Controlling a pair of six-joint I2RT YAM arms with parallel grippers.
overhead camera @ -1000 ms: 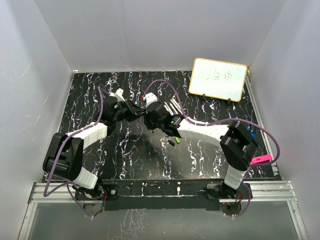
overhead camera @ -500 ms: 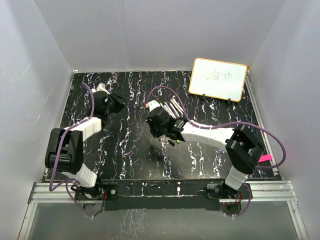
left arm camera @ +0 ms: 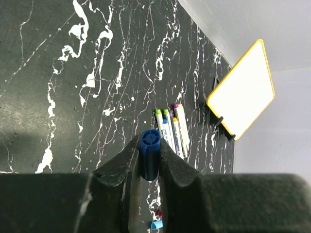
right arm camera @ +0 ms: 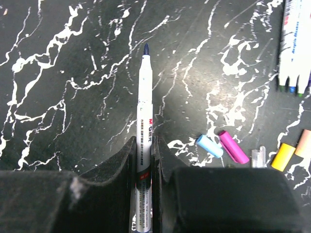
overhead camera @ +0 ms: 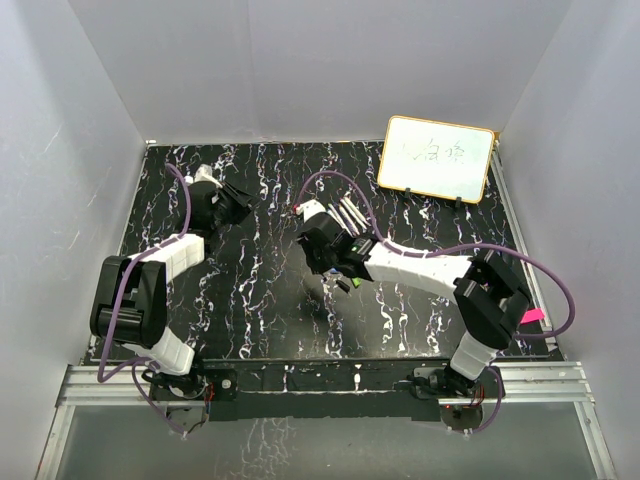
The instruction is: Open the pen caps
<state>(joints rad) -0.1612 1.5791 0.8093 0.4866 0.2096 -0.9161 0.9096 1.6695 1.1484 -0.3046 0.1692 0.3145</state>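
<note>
My left gripper is shut on a blue pen cap, which stands end-on between the pads. It hangs over the back left of the table. My right gripper is shut on a white-barrelled pen; its dark blue tip is bare and points away from the wrist. This gripper is at mid-table. About six more pens lie side by side near the whiteboard, also visible from above. Loose caps lie beside the right gripper: light blue, magenta, yellow and orange.
A yellow-framed whiteboard leans on stands at the back right. A pink thing lies on the table by the right arm's elbow. White walls close in the black marbled table on three sides.
One second ago both grippers met at mid-table. The left one has since pulled away to the back left with the blue cap, leaving the pen's tip bare in the right gripper.
</note>
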